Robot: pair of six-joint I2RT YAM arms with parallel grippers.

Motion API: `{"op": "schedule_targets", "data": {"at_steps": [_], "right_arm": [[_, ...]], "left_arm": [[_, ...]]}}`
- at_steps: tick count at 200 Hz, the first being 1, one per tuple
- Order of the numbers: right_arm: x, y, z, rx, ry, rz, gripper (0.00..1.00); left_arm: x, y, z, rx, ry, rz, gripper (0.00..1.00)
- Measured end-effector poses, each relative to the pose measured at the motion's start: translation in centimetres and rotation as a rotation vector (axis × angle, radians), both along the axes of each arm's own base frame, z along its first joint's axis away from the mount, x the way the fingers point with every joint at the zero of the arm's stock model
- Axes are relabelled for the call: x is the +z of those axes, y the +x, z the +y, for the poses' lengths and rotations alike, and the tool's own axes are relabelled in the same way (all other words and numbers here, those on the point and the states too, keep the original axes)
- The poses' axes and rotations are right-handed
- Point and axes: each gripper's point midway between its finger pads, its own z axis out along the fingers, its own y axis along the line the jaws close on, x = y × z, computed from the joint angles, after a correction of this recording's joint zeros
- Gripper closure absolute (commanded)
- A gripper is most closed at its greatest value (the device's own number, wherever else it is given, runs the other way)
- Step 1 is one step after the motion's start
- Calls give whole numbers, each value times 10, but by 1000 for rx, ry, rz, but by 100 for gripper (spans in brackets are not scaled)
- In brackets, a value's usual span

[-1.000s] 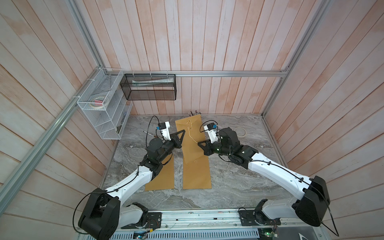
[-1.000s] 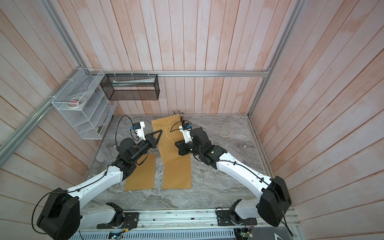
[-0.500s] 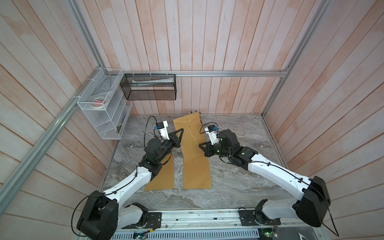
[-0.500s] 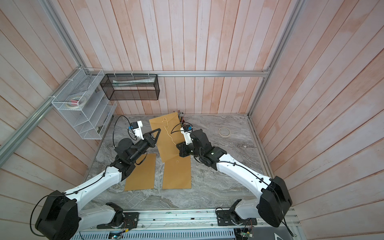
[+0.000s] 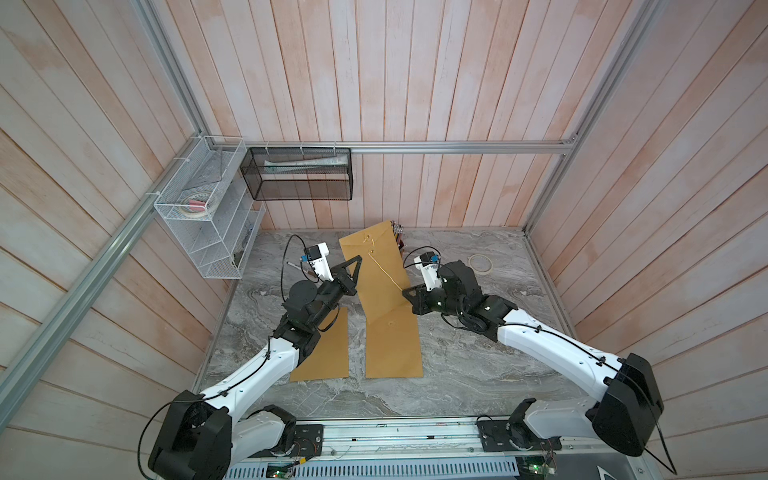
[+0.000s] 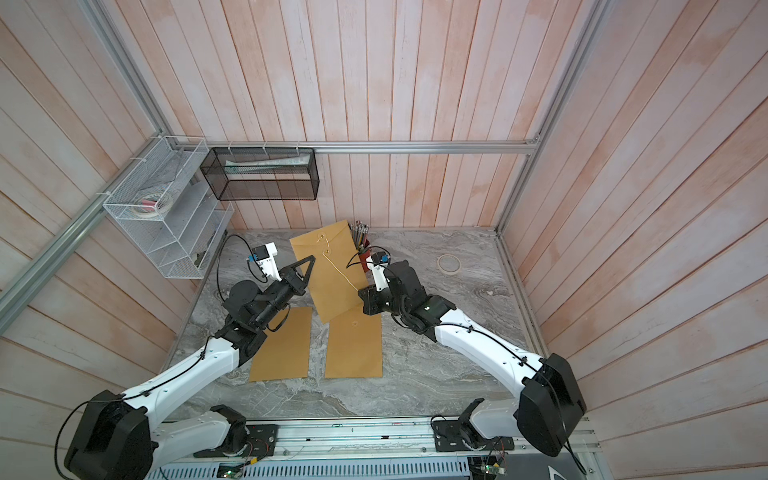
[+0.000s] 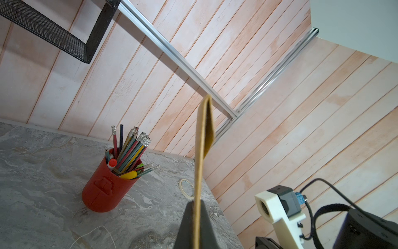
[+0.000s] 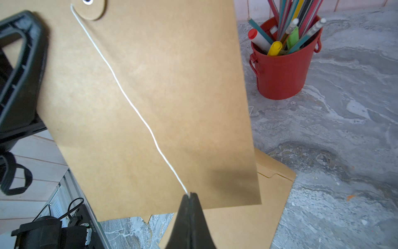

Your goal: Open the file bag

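The bag (image 5: 374,280), likely light and floppy, is pinched edgewise in the left gripper (image 7: 196,203); its thin string (image 8: 129,101) is clamped in the right gripper (image 8: 189,195).

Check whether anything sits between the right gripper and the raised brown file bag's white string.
Nothing visible does. The right gripper is shut on the end of the white string, which runs unobstructed across the raised brown paper file bag, whose edge the left gripper pinches. The red pencil cup stands aside.

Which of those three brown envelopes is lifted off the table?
The envelope with the white string, gripped by the left end effector; the other two lie flat on the table.
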Motion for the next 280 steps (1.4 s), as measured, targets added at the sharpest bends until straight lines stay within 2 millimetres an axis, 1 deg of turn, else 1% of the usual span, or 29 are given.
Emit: {"op": "schedule_targets", "data": {"at_steps": [22, 74, 137, 178, 199, 215, 249, 280], "right_arm": [[0, 4, -10, -26, 0, -2, 100], [8, 15, -39, -99, 2, -16, 100], [10, 23, -62, -150, -25, -27, 100], [9, 26, -69, -160, -38, -31, 100], [8, 27, -71, -162, -47, -31, 100], [8, 27, -73, -162, -55, -32, 100], [19, 32, -76, -173, -49, -52, 100], [32, 38, -79, -180, -42, -83, 100]], "left_arm": [[-3, -1, 3, 7, -1, 5, 100], [-2, -2, 6, 12, -9, 3, 100], [-5, -4, 4, -6, -8, 11, 100], [-8, -7, -1, -39, -3, 14, 100], [-9, -10, -6, -74, 2, 15, 100], [-15, -12, -12, -111, 12, 25, 100], [-28, -16, -24, -182, 38, 52, 100], [-30, -23, -33, -229, 64, 46, 100]]}}
